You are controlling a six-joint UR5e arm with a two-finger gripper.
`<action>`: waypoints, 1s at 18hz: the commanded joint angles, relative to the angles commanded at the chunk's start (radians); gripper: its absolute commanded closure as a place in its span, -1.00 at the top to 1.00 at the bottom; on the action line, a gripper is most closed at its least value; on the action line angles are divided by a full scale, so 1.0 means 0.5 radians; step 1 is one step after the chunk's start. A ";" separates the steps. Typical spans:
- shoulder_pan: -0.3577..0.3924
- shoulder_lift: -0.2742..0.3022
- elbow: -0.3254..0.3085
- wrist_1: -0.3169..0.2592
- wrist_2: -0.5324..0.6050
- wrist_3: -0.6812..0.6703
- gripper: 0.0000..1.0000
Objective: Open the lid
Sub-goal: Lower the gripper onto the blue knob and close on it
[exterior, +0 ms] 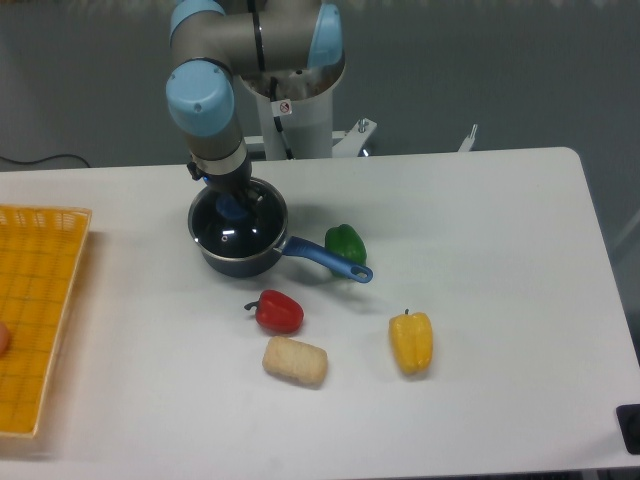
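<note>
We note a dark blue saucepan [238, 240], light blue lid [234, 222] knob, green [346, 243], red [277, 311] and yellow [411, 342] peppers, orange grid-patterned tray [35, 300], white worktop [480, 260].

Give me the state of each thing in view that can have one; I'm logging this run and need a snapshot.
lid: lying on the saucepan, not lifted off
saucepan: upright on the table, covered, handle toward the green pepper
pincer: down at the lid's blue knob; open or shut cannot be told
yellow basket: flat at the table's edge, something orange just showing at the frame border
green pepper: resting loose beside the handle
</note>
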 joint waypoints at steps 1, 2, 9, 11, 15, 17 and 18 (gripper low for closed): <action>0.000 0.000 -0.003 0.000 0.000 -0.006 1.00; 0.000 0.000 -0.006 0.000 0.000 -0.009 1.00; -0.015 -0.012 -0.012 -0.003 -0.003 -0.006 0.78; -0.015 -0.015 -0.009 -0.006 -0.003 -0.006 0.59; -0.012 -0.021 0.003 -0.009 -0.015 0.009 0.39; -0.012 -0.028 0.018 -0.009 -0.015 0.012 0.33; -0.009 -0.028 0.021 -0.012 -0.015 0.012 0.33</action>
